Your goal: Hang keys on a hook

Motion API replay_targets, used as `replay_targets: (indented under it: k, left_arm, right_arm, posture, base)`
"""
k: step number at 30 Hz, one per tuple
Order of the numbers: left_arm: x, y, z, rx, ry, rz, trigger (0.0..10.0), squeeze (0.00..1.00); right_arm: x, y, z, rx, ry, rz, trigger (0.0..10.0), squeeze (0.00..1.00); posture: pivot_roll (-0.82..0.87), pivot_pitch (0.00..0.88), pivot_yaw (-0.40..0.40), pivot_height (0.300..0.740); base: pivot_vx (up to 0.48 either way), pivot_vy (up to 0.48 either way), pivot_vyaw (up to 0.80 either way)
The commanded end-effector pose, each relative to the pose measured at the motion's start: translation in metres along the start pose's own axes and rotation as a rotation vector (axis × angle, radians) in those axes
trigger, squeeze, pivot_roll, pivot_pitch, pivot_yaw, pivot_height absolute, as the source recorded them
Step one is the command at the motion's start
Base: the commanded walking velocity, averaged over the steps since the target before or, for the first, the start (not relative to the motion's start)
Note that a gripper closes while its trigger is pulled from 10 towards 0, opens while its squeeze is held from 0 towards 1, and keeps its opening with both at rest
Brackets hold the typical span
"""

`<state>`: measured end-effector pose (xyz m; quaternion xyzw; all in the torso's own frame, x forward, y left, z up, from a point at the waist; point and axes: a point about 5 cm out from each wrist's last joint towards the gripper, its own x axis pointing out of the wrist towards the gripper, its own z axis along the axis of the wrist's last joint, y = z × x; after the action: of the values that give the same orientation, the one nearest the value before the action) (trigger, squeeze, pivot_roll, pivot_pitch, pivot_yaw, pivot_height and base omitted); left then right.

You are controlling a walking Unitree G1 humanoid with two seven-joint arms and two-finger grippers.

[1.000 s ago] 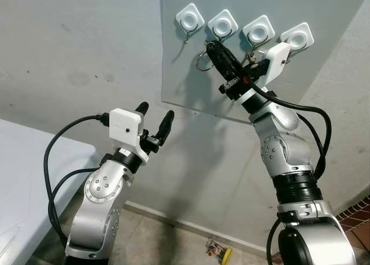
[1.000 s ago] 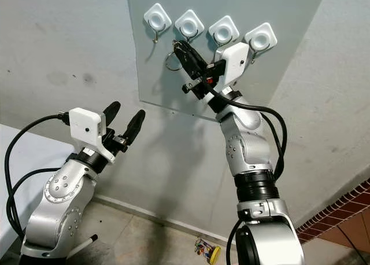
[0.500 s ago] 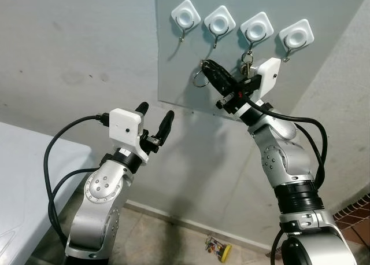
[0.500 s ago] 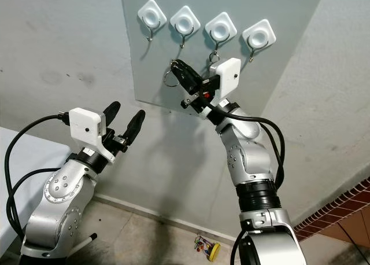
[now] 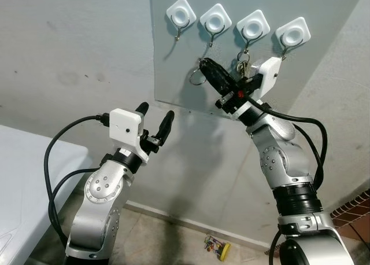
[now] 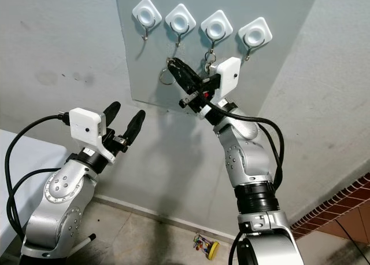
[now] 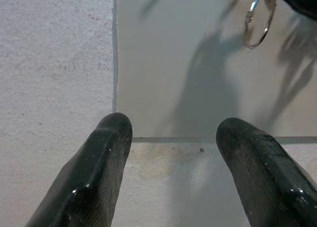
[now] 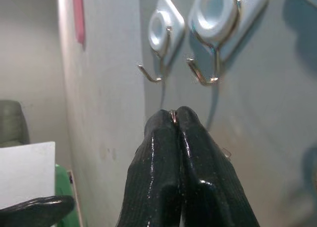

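- I am seeing the right gripper [image 5: 203, 64] reaching up at the grey panel [image 5: 173, 74] on the wall, its fingers clenched on a metal key ring [image 5: 196, 78] that is dangling just below the fingertips.
- Four white hooks are sitting in a row across the panel; the second hook [image 5: 215, 21] is hanging just above the clenched jaws, with the first hook [image 5: 181, 13] off to the jaws' left.
- A bunch of keys [image 5: 243, 61] is already hanging from the third hook [image 5: 252, 26], just beside the right wrist; part of it is hiding behind the white camera box, so I cannot make out how many keys there are.
- The fourth hook [image 5: 292, 33] is carrying nothing I can see.
- The right wrist view is giving me what the head views are not: a sliver of ring [image 8: 173, 117] pinched between the two closed fingertips, with two bare wire hooks right ahead of them.
- The left gripper [image 5: 155, 119] is hovering lower down with its fingers spread and holding nothing; its wrist view is showing the panel's lower edge between the jaws and the ring [image 7: 258, 20] up ahead, partly cut off.
- Something small and colourful [image 5: 217, 247] is lying on the floor by the wall, too small to identify.
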<state>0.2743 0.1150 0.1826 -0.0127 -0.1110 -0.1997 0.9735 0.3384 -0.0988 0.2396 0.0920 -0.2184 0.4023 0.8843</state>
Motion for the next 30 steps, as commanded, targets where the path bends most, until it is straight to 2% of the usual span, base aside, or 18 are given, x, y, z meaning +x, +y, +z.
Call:
replay_targets:
  k: [1,4,10,18,30]
  left_arm:
    - [-0.002,-0.002,0.003,0.009,-0.012,0.0,10.0,0.0]
    - [-0.002,-0.001,0.004,0.01,-0.013,0.006,10.0,0.0]
    - [-0.002,-0.002,0.004,0.011,-0.015,0.004,10.0,0.0]
    - [-0.001,-0.003,0.004,0.01,-0.016,0.0,10.0,0.0]
    - [0.0,-0.004,0.004,0.008,-0.015,-0.007,10.0,0.0]
  right_arm:
    - [-0.003,0.001,0.002,0.004,-0.004,0.012,10.0,0.0]
    - [-0.011,0.007,-0.004,0.018,0.029,0.037,10.0,0.0]
    - [-0.016,0.014,-0.002,0.024,0.023,0.032,10.0,0.0]
    - [-0.013,0.017,0.011,-0.01,-0.058,-0.061,10.0,0.0]
    - [-0.006,0.016,0.027,-0.04,-0.123,-0.118,10.0,0.0]
  posture:
    - [-0.06,0.06,-0.04,0.74]
    - [-0.06,0.059,-0.04,0.74]
    - [-0.06,0.057,-0.039,0.74]
    - [-0.06,0.053,-0.037,0.74]
    - [-0.06,0.053,-0.034,0.74]
  base:
    - [0.0,0.0,0.0]
    - [0.0,0.0,0.0]
    - [0.0,0.0,0.0]
    - [0.0,0.0,0.0]
    - [0.0,0.0,0.0]
